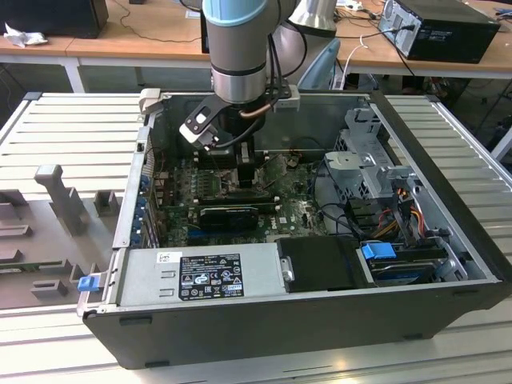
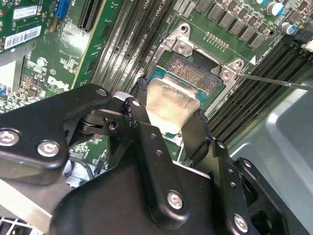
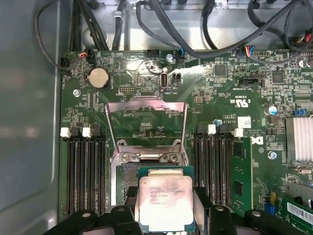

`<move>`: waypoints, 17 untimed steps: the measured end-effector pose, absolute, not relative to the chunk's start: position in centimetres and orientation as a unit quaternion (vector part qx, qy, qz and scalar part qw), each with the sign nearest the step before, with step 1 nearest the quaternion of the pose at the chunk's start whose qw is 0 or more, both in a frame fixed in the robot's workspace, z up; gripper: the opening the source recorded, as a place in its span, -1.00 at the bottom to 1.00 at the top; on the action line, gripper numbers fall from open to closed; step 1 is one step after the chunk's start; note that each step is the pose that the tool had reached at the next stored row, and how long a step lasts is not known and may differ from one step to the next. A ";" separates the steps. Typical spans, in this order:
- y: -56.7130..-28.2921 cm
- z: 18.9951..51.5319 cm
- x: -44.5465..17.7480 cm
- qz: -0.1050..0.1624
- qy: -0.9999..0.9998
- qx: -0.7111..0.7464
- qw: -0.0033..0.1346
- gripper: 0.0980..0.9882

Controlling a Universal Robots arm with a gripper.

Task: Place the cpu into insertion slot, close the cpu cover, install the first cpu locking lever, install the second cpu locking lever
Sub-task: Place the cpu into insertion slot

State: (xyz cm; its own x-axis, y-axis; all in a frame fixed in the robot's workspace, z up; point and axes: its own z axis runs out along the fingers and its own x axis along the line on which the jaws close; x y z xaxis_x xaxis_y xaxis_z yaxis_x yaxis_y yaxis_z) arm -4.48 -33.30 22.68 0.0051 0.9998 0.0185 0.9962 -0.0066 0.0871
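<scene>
Fingers of the black metal gripper point(image 3: 166, 201) are clamped on the small flat square silvery-grey cpu point(image 3: 165, 208), held at the square dark metal-rimmed insertion slot point(image 2: 193, 76); whether it is seated cannot be told. The thin silvery window-frame cpu cover point(image 3: 146, 104) lies swung open. In the exterior view, the gripper is at upper centre.

an open computer case point(image 1: 280, 328) holds a power supply point(image 1: 200, 276), black cables point(image 3: 93, 27) and a coin battery point(image 3: 99, 77).
</scene>
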 end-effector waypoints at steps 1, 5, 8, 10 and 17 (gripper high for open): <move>-33.3 22.6 -4.5 0.037 0.705 0.708 0.024 -0.03; -32.9 22.0 -4.9 0.037 0.705 0.708 0.024 -0.03; -32.4 21.6 -4.9 0.037 0.704 0.709 0.024 -0.03; -32.2 21.2 -4.9 0.037 0.703 0.709 0.024 -0.03; -32.2 20.5 -4.9 0.037 0.699 0.714 0.025 -0.03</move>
